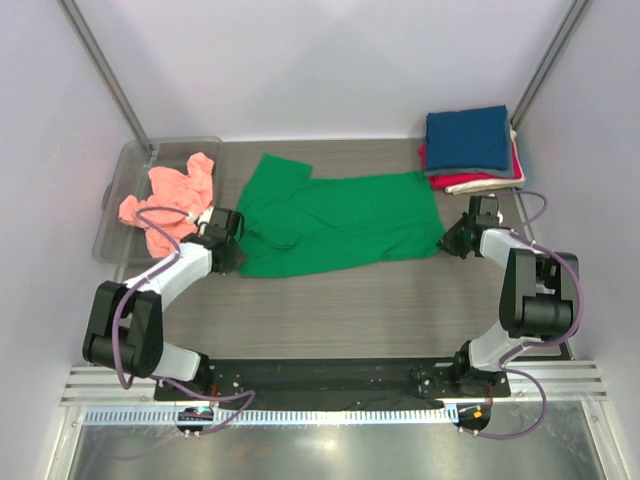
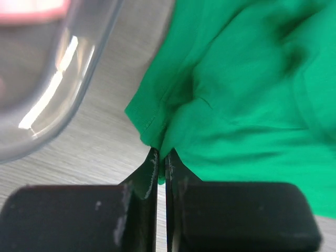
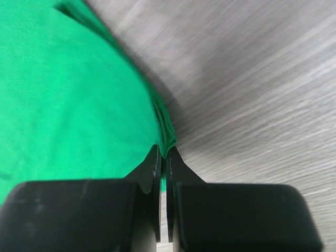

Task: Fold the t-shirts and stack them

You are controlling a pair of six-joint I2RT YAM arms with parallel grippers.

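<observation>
The bright green t-shirt [image 1: 335, 222] lies spread across the middle of the table, folded lengthwise. My left gripper [image 1: 238, 246] is shut on its left edge; the left wrist view shows green cloth [image 2: 241, 94] pinched between the closed fingers at my left gripper [image 2: 161, 155]. My right gripper [image 1: 447, 240] is shut on the shirt's right corner; in the right wrist view the green cloth [image 3: 73, 94] has its hem nipped at my right gripper [image 3: 163, 152]. The salmon-pink t-shirt [image 1: 172, 198] lies crumpled in the bin. Folded navy [image 1: 467, 138], red [image 1: 468, 183] and cream [image 1: 500, 176] shirts are stacked at the back right.
A clear plastic bin [image 1: 122, 176] stands at the back left; its rim shows in the left wrist view [image 2: 73, 73]. Metal frame posts [image 1: 105, 70] rise at both back corners. Bare wood-grain table [image 1: 350, 310] lies in front of the green shirt.
</observation>
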